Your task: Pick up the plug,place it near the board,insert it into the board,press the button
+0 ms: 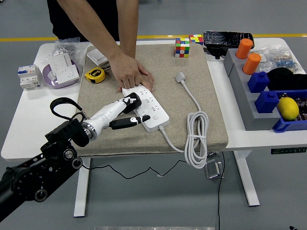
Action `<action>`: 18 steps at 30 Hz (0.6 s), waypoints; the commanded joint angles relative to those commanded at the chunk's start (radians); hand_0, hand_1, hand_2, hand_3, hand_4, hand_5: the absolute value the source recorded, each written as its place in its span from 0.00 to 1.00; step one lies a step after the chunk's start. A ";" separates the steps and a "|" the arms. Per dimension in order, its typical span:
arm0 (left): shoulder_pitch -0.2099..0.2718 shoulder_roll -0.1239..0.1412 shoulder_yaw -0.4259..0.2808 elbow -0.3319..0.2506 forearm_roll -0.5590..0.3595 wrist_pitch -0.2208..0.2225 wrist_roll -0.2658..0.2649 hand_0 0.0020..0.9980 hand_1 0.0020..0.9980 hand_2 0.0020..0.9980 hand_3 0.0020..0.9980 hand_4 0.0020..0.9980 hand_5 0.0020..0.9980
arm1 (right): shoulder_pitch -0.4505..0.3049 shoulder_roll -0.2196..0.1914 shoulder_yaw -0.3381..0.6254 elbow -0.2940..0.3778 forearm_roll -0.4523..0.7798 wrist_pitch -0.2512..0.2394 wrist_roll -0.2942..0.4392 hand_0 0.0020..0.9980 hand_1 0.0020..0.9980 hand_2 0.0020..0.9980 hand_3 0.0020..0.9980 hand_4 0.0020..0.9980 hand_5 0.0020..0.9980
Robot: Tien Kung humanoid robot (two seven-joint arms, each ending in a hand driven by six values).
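**Plug lies loose on the mat, left hand at the board**

Your plug (180, 76) is a small pale grey head lying flat on the tan mat (211, 120), up and to the right of the board (147, 108) and well apart from it. Its blunt end faces the far edge of the table (29, 129) and slightly left; its long axis runs from there back toward you and to the right, where the white cable (194, 139) leaves it. The cable trails down the mat to the right of the board, gathers into a long coil that hangs over the mat's near edge, then curves back left into the board's near end.

The board itself is a white strip with rows of sockets, lying diagonally: far end up-left, near end down-right.

Your left hand (128, 112) sits on the board's left side. One black finger is stretched out straight, its tip touching the board near its near end; the other fingers are curled against the board's left edge. It holds nothing.

A person's hand (130, 72) presses flat on the board's far end.

Left of the board, just off its far end, sits a yellow tape measure (94, 74). Far beyond the board stands a colour cube (181, 47).
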 joint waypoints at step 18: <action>-0.051 -0.007 0.028 0.010 0.022 -0.007 0.002 1.00 1.00 0.99 0.95 1.00 1.00 | 0.002 -0.001 0.002 0.001 0.000 -0.002 0.000 0.87 0.79 0.77 0.78 1.00 0.81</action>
